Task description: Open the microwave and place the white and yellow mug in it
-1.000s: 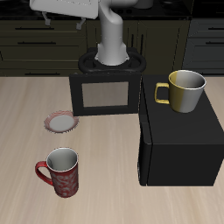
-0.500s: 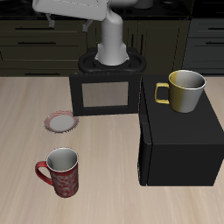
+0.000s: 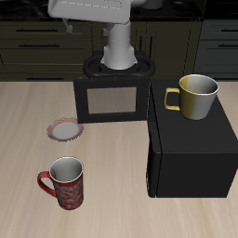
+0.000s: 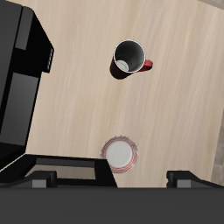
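Hovering high above the table (image 4: 131,105), gripper (image 4: 112,179) spread wide, holding nothing, white and yellow mug (image 3: 193,96) atop microwave (image 3: 191,153)

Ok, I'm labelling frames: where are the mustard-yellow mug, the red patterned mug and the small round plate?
Mustard-yellow mug (image 3: 197,100), exterior view, outer wall.
Red patterned mug (image 3: 67,190), exterior view, outer wall.
Small round plate (image 4: 120,153), wrist view, centre.

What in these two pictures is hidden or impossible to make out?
- End effector: cut off by the exterior view's top edge; the wrist view shows only dark parts at its edge, but these are far apart, so it is open.
- White and yellow mug: absent from the wrist view.
- Microwave: door and handle not distinguishable in the exterior view; cropped in the wrist view.
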You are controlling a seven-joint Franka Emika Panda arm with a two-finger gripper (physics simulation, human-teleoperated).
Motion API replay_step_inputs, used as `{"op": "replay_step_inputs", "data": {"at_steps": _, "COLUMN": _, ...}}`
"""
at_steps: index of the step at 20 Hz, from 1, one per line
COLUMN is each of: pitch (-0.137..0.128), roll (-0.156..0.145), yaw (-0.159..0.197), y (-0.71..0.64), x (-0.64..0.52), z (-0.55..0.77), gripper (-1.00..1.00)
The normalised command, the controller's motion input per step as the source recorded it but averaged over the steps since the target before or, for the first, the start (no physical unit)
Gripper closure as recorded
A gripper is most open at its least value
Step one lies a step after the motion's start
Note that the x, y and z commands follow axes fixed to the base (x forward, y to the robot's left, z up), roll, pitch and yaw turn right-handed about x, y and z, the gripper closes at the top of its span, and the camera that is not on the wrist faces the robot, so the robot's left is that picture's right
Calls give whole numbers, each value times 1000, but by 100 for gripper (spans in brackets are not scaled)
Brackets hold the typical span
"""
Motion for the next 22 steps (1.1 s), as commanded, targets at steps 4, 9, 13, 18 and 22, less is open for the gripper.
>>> {"op": "replay_step_inputs", "data": {"at_steps": 4, "pitch": -3, "roll": 2, "yaw": -17, "y": 364, "x": 202, "z": 182, "gripper": -100}}
{"op": "replay_step_inputs", "data": {"at_steps": 9, "pitch": -8, "roll": -11, "yaw": 3, "y": 363, "x": 260, "z": 83, "gripper": -100}}
{"op": "replay_step_inputs", "data": {"at_steps": 13, "pitch": -4, "roll": -10, "yaw": -18, "y": 324, "x": 193, "z": -9, "gripper": -100}}
{"op": "replay_step_inputs", "data": {"at_steps": 18, "pitch": 26, "roll": 16, "yaw": -31, "y": 249, "x": 55, "z": -31, "gripper": -100}}
{"op": "replay_step_inputs", "data": {"at_steps": 22, "pitch": -31, "roll": 41, "yaw": -6, "y": 502, "x": -106, "z": 77, "gripper": -100}}
